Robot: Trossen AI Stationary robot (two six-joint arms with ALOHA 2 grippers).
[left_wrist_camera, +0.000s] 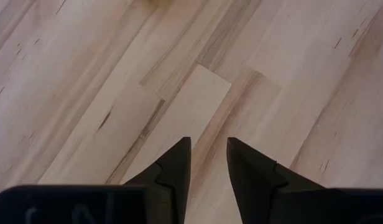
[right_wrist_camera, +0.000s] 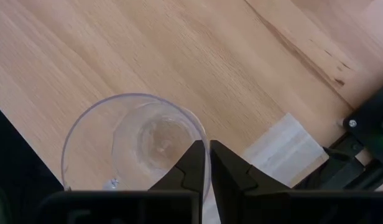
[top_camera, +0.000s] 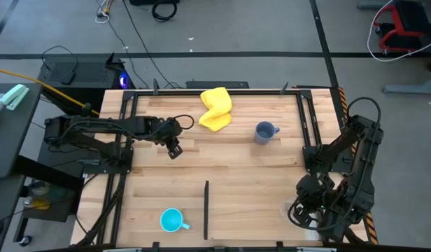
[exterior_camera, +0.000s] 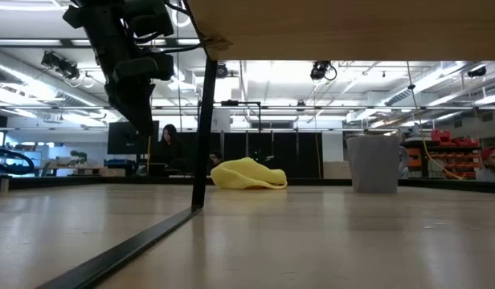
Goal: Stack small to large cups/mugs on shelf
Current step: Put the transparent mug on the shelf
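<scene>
The small clear cup (right_wrist_camera: 135,143) is held upright near the table's near right corner and shows faintly in the high view (top_camera: 289,209). My right gripper (right_wrist_camera: 209,163) is shut on it; it also shows in the high view (top_camera: 300,208). The bright cyan mug (top_camera: 171,220) stands on its base at the near edge, left of centre. The grey-blue mug (top_camera: 264,132) stands on its base at the far right, and shows in the low view (exterior_camera: 374,164). My left gripper (top_camera: 173,148) hovers a little open and empty over bare wood (left_wrist_camera: 208,155), left of centre. My right gripper pinches the clear cup's rim wall (right_wrist_camera: 203,144) between its two fingers, one finger inside the cup and one outside. The fingers come from above, pointing down. The cup is upright, its mouth up; whether its base is on the table I cannot tell.
A yellow cloth (top_camera: 215,109) lies at the far middle. A dark bar (top_camera: 206,199) lies on the table near the centre front. In the low view a wooden shelf board (exterior_camera: 352,28) spans overhead on a dark post (exterior_camera: 203,128). Black frame rails (top_camera: 310,119) run along both sides.
</scene>
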